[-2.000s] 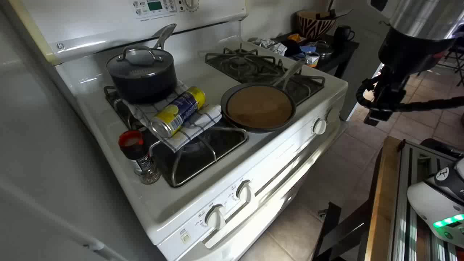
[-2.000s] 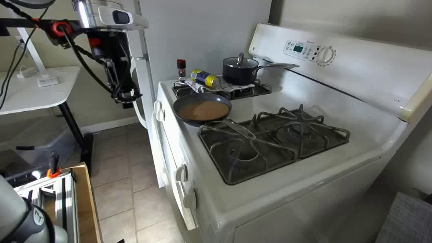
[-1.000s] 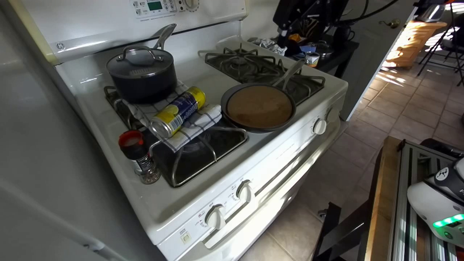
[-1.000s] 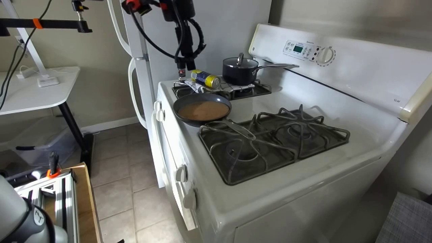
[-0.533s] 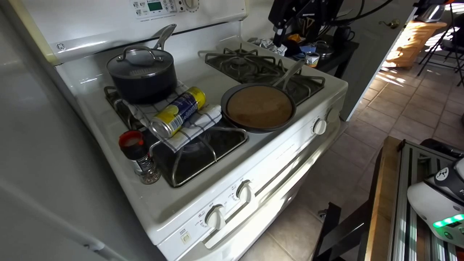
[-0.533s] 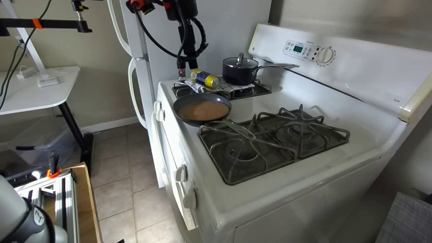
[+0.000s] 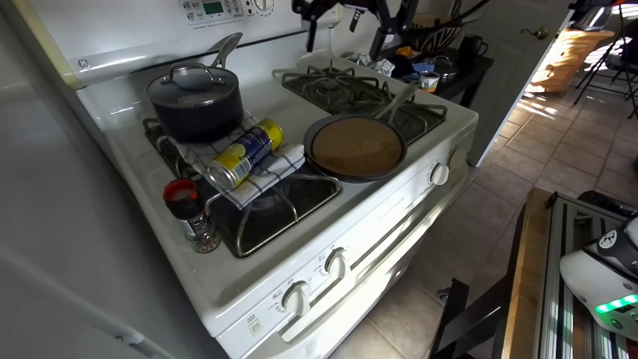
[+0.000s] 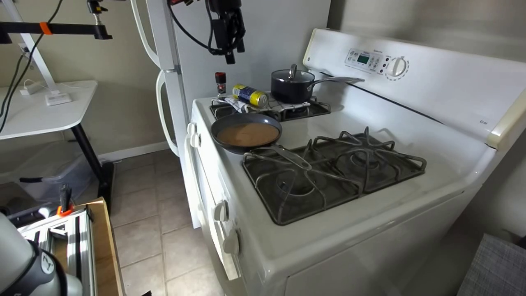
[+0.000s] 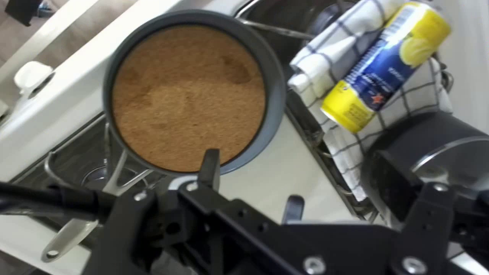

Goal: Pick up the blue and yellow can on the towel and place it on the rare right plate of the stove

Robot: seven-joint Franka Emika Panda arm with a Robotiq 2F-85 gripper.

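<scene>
The worktop [image 9: 275, 183] lies below the fingers [image 9: 210, 166]; in the wrist view the pan [image 9: 276, 99] lies ahead and to their left, the can [image 9: 386, 68], on the towel [image 9: 416, 99], ahead and to their right, the pot [image 9: 428, 130] nearer on the right. In an exterior view the shaker [image 8: 221, 82] stands below the fingers, the rear right burner [image 8: 365, 159] lower, at right.

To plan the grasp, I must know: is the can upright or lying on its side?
Lying on its side: the can rests lengthwise on the towel, its silver end facing sideways.
</scene>
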